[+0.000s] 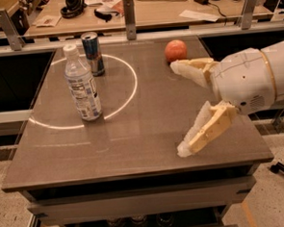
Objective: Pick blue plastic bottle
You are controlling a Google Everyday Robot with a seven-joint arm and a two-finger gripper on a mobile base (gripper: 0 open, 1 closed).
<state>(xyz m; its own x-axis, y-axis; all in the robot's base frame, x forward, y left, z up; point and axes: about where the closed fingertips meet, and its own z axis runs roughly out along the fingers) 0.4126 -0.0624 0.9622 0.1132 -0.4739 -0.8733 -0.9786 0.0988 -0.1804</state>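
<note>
On the brown table (133,135) stand three loose things: one blue plastic bottle (82,84), one drink can (93,53) and one orange-red ball-shaped thing (176,50). The bottle is upright in the left half of the frame, inside a white ring (134,84) marked on the tabletop, with its white cap on and its printed label facing the camera; whether it holds liquid cannot be told. The can stands upright just behind it, toward the upper left, at the ring's far edge. The round thing lies outside the ring, upper centre-right. The one gripper (177,108) comes in from the right edge, above the table's right half and well apart from the bottle. Its two pale fingers (206,131) are spread wide, and it grasps nothing.
</note>
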